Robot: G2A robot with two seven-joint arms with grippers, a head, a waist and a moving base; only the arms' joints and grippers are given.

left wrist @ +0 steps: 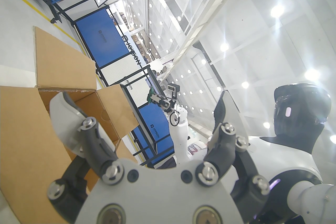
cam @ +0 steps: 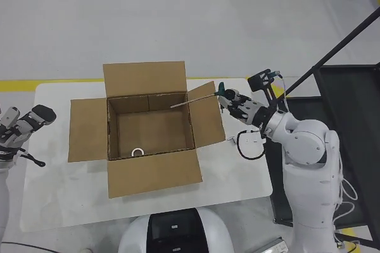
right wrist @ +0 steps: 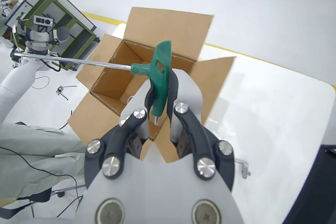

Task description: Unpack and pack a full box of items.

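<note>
An open cardboard box [cam: 151,129] stands mid-table with all its flaps spread. On its floor, by the near wall, lies a small white ring [cam: 138,152]. My right gripper [cam: 233,101] hovers over the box's right flap, shut on the green handle of a T-handle hex key [right wrist: 160,72]. The key's long steel shaft [right wrist: 73,61] points out across the box opening [right wrist: 123,78]. My left gripper [cam: 39,117] is beyond the table's left edge. Its fingers [left wrist: 65,112] are spread wide and hold nothing, and the box's flaps [left wrist: 63,62] show beside them.
The white table [cam: 240,180] has bare room right of and in front of the box. A small metal bracket [right wrist: 244,168] lies on it near my right wrist. A dark metal rack [cam: 358,95] stands close to the table's right side.
</note>
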